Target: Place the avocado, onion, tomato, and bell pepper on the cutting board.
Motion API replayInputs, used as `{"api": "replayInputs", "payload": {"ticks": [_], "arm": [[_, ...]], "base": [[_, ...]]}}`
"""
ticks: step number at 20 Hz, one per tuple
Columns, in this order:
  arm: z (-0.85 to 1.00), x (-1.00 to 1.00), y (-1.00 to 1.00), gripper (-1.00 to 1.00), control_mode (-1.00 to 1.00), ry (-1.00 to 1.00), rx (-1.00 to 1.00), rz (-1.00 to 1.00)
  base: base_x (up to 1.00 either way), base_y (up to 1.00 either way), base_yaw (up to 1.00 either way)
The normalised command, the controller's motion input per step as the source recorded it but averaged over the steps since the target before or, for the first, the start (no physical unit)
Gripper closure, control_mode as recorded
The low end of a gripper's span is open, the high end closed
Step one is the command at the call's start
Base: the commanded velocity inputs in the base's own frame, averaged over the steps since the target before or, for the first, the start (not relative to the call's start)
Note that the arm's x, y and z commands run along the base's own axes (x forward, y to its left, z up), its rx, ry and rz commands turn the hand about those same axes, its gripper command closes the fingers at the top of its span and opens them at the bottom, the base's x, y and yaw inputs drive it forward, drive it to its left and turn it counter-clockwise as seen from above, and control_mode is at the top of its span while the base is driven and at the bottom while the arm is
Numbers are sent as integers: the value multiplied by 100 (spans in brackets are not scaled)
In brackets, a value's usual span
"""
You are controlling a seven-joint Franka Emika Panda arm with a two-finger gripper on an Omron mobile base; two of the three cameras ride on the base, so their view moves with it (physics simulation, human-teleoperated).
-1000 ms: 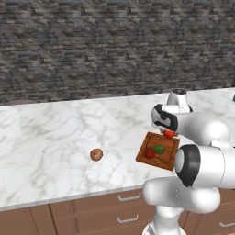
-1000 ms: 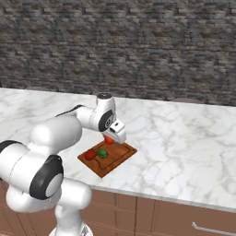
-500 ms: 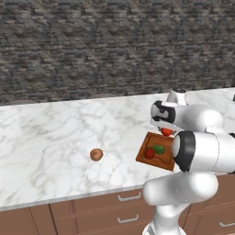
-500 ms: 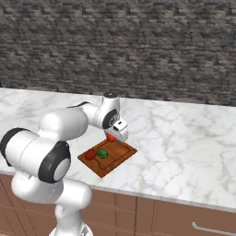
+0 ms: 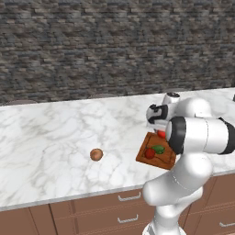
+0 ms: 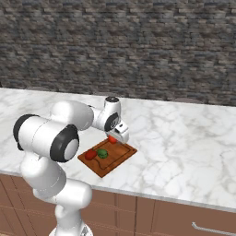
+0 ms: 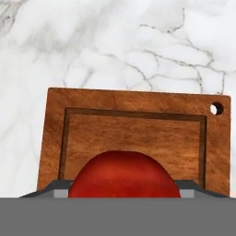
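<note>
Gripper above the cutting board, onion not yet moved

The gripper (image 6: 119, 133) hangs over the cutting board (image 6: 120, 159) with jaws closed around a red ball (image 7: 123, 175), holding it. That ball has still to be lowered and released on the board. The onion (image 5: 96, 154) lies far left on the counter (image 5: 50, 142).

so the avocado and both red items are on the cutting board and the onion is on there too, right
Not quite. The avocado and one red item are on the cutting board, with the other red item still held above it, but the onion is not: the left base view shows it alone on the marble counter, well to the board's left.
</note>
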Motion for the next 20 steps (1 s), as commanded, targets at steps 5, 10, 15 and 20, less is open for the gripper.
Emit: {"api": "replayInputs", "payload": {"ticks": [5, 10, 15, 20], "arm": [[-25, 13, 14, 100, -100, 0, 0, 0], [-20, 5, 17, 100, -100, 2, 0, 0], [-18, 0, 3, 100, -100, 1, 0, 0], [-18, 0, 1, 100, -100, 3, 0, 0]], "base": [[0, 0, 0], [0, 0, 0], [0, 0, 0], [0, 0, 0]]}}
